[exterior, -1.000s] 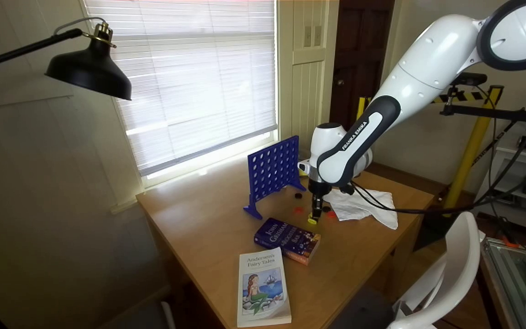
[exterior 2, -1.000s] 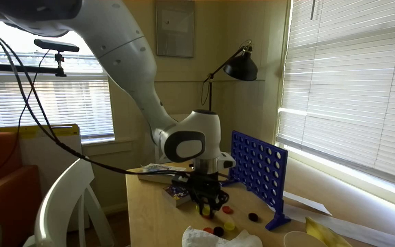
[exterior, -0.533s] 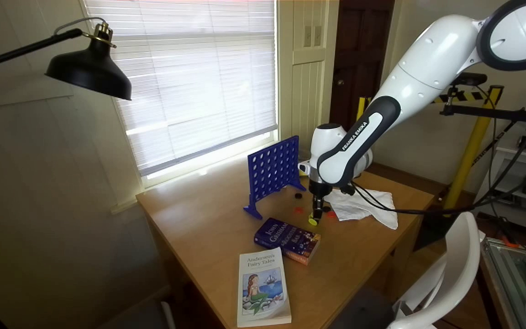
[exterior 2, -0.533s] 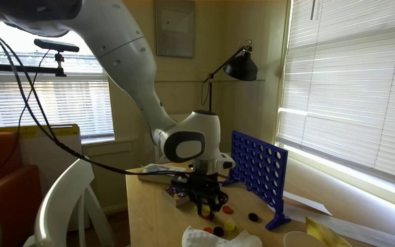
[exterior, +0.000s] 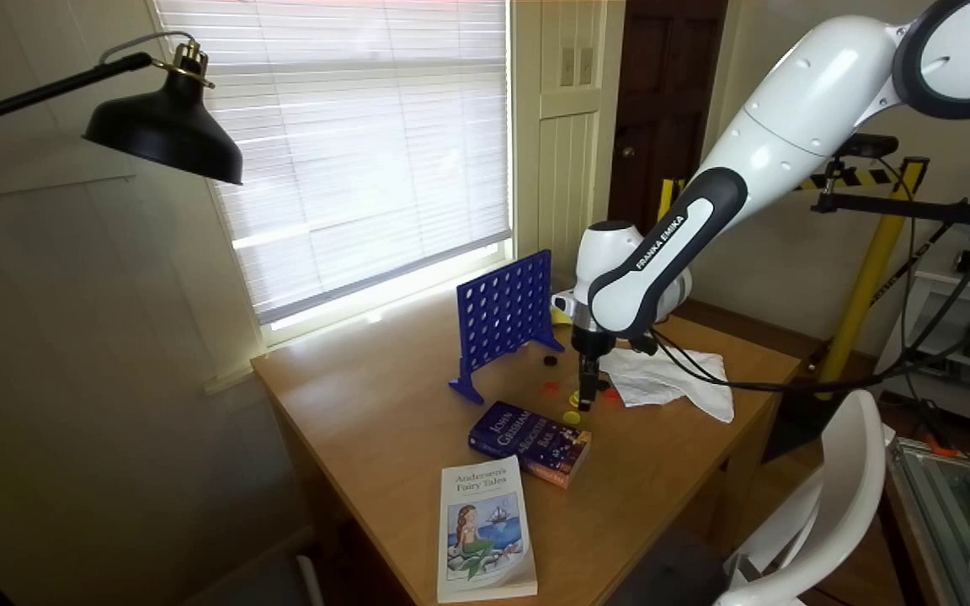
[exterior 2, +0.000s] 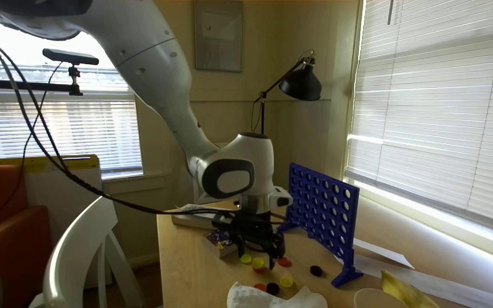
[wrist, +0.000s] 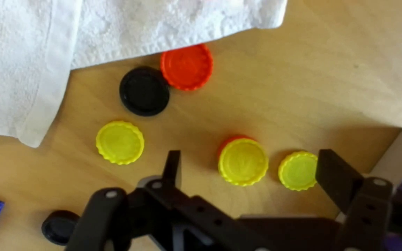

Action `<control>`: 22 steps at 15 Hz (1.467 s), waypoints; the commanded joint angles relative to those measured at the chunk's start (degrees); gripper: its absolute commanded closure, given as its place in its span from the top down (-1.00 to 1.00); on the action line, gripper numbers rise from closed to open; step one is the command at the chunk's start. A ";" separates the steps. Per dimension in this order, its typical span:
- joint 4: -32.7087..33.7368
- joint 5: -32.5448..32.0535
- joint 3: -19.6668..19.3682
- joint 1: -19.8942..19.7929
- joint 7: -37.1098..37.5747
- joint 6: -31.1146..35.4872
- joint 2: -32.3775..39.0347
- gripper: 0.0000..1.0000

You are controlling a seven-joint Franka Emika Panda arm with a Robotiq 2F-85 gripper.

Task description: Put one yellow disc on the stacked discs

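Since the tool (wrist: 250, 156) spread, the stacked discs (wrist: 243, 162) stand clear.

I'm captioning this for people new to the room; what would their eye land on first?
Most likely the white robot arm, bent down over the wooden table in both exterior views. Next, probably the blue game rack, standing upright on the wooden table near the window. In the wrist view, the bright stacked discs, yellow over red, stand out, framed by the open gripper.
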 commanded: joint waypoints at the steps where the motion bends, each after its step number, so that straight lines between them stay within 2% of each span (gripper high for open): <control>1: -3.54 0.57 -0.54 -0.06 3.67 -3.98 -4.77 1.00; 6: -5.21 6.24 -0.42 -0.81 7.87 -11.82 -9.70 1.00; 10: -6.84 10.49 -2.03 0.25 12.66 -9.91 -12.21 1.00; 14: -7.37 11.23 -3.44 0.95 16.25 -9.84 -13.23 1.00; 15: -5.35 10.09 -3.42 0.94 14.31 -10.57 -11.40 1.00; 22: -5.89 10.26 -3.82 1.22 15.61 -10.55 -11.87 1.00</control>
